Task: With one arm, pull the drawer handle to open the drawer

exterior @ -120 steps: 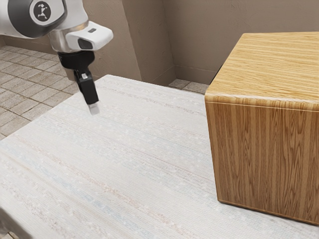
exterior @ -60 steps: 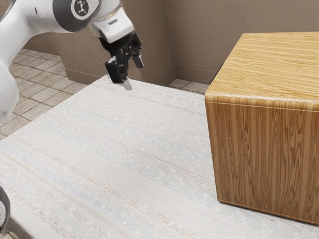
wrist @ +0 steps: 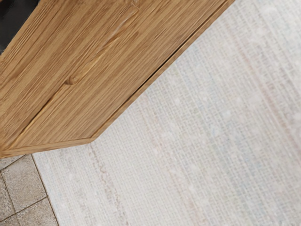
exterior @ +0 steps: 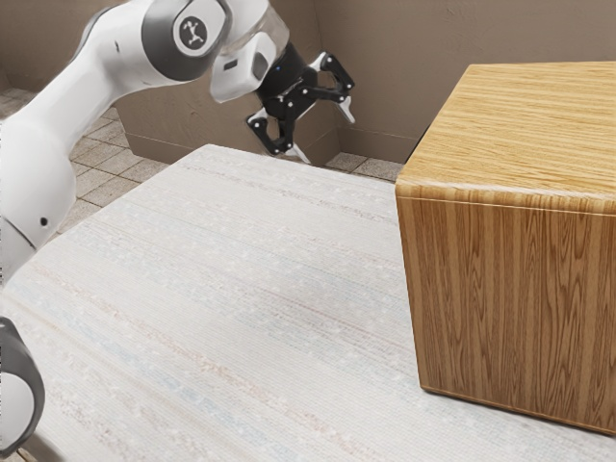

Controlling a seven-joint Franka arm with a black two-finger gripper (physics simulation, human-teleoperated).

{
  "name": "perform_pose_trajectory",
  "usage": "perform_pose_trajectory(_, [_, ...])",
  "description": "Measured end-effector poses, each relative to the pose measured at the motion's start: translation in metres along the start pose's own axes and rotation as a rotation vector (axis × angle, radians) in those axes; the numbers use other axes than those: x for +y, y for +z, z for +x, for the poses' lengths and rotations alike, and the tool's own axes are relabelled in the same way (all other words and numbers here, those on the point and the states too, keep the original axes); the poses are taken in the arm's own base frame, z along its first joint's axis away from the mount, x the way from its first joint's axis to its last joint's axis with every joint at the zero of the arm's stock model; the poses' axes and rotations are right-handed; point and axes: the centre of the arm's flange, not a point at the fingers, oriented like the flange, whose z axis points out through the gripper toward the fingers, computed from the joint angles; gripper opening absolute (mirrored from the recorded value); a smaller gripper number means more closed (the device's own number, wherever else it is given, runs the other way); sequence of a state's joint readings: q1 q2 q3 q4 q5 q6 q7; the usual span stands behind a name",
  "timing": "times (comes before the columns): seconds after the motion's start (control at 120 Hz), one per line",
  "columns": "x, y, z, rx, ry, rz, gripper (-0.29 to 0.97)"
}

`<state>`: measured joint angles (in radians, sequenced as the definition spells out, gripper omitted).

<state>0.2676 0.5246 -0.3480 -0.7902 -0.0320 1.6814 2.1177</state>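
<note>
Beige walls (exterior: pixel 404 58) and a tiled floor (exterior: pixel 58 183) surround a pale desk (exterior: pixel 241 289) with a fine woven grain. One cabinet (exterior: pixel 510 289), the body that houses the drawer, stands on the desk at the exterior view's right. It is a boxy block of light, oak-coloured wood. The side facing the camera has straight vertical grain, the grain on the top runs from side to side, and the top edge is rounded. Its base sits flat on the desk.

In the wrist view the cabinet (wrist: pixel 94 61) shows one wood-grain face with a small knot mark. A thin dark line runs where it meets the desk (wrist: pixel 211 141). One of its lower corners lies near the desk's edge, with floor tiles (wrist: pixel 19 188) beyond.

One black end effector (exterior: pixel 325 135) hangs in the air over the desk's far edge, well apart from the cabinet and to the exterior view's left of it. Its two fingers (exterior: pixel 345 101) are spread wide. One white arm (exterior: pixel 106 77) carries it in from the exterior view's left.
</note>
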Motion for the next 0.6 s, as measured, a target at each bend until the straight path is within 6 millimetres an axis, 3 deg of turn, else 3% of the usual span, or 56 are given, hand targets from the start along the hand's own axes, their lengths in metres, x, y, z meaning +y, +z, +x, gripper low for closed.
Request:
perform_pose_trajectory(0.2, [-0.025,0.005,0.023,0.051,0.29,0.104,0.47])
perform_pose_trajectory(0.35, [-0.027,0.019,0.016,0.092,0.426,0.164,0.34])
perform_pose_trajectory(0.6, [-0.037,0.03,0.028,0.168,0.611,0.277,0.25])
